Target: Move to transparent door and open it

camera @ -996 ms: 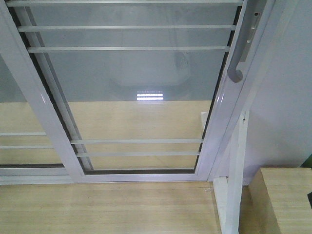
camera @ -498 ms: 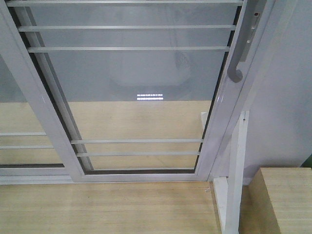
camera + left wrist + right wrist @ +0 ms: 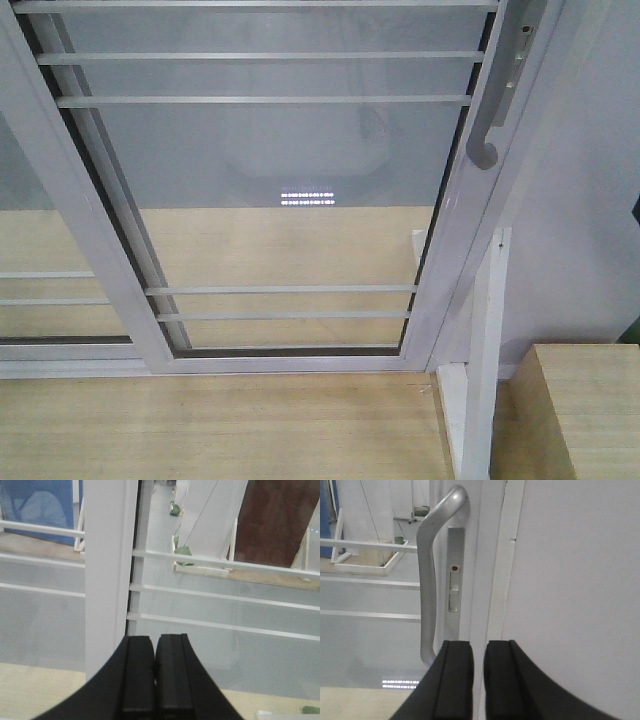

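The transparent door (image 3: 280, 180) fills the front view: clear glass in a white frame with thin white horizontal bars. Its curved silver-grey handle (image 3: 490, 120) sits on the right stile, against the white wall. In the right wrist view the handle (image 3: 427, 580) stands upright just left of and beyond my right gripper (image 3: 479, 645). That gripper's black fingers are a narrow gap apart with nothing between them and do not touch the handle. My left gripper (image 3: 155, 640) is slightly open and empty, facing a white stile (image 3: 110, 570) and the door's bars. Neither gripper shows in the front view.
A second white-framed glass panel (image 3: 40, 290) overlaps the door on the left. A white wall (image 3: 580, 200) stands right of the door. A white post (image 3: 480, 350) and a light wooden box (image 3: 585, 410) sit at the lower right. The floor (image 3: 220, 425) is pale wood.
A dark shape low at the front view's right edge has gone, and a dark sliver now shows higher on that edge. The door has not moved.
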Available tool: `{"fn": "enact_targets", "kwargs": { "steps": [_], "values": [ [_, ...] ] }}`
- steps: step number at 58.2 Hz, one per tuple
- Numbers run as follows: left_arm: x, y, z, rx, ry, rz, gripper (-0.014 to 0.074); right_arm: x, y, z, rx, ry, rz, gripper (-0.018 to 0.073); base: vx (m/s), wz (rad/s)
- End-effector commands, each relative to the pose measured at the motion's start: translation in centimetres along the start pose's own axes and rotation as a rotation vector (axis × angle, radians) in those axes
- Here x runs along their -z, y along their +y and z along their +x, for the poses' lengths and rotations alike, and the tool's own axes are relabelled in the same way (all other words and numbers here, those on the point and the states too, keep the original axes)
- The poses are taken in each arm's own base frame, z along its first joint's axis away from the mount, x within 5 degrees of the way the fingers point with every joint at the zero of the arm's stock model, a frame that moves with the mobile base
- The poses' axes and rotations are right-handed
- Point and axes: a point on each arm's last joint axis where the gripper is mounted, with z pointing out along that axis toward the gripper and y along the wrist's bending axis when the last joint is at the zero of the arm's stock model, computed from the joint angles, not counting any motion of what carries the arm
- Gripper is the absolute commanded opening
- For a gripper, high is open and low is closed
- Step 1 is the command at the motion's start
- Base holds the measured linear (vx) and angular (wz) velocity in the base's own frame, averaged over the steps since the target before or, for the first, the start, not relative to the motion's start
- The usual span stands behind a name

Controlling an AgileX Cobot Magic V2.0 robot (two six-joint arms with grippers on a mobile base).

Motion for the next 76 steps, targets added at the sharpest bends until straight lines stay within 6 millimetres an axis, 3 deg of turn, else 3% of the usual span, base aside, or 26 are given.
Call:
{"fn": "enact_targets", "kwargs": {
  "steps": [1, 9, 22, 53, 64, 76],
  "values": [
    [-0.1, -0.3, -1.9, 0.006, -0.124, 0.017, 0.0206, -0.6, 0.1, -1.9, -0.056, -0.134, -0.019, 0.0307, 0.00, 0.00],
    [-0.5, -0.3, -2.3, 0.005, -0.173, 0.021, 0.0326, -1.9, 0.2, -1.2, -0.093, -0.109, -0.034, 0.0379, 0.00, 0.00],
    [-1.4, -0.3, -1.9, 0.004, -0.145, 0.017, 0.0439, -5.3, 1.8, -0.2, -0.005, -0.057, -0.134, 0.0382, 0.00, 0.00],
    [-1.4, -0.2, -1.8, 0.004, -0.126, 0.015, 0.0441, -18.4, 2.7, -2.2, 0.011, -0.053, -0.166, 0.0382, 0.00, 0.00],
    [-1.4, -0.2, -1.6, 0.004, -0.113, 0.013, 0.0441, -20.6, 4.3, -2.3, 0.034, -0.056, -0.215, 0.0380, 0.00, 0.00],
    [-1.4, -0.2, -1.6, 0.004, -0.109, 0.013, 0.0441, -23.2, 4.6, -1.5, 0.035, -0.079, -0.228, 0.0380, 0.00, 0.00]
  ]
}}
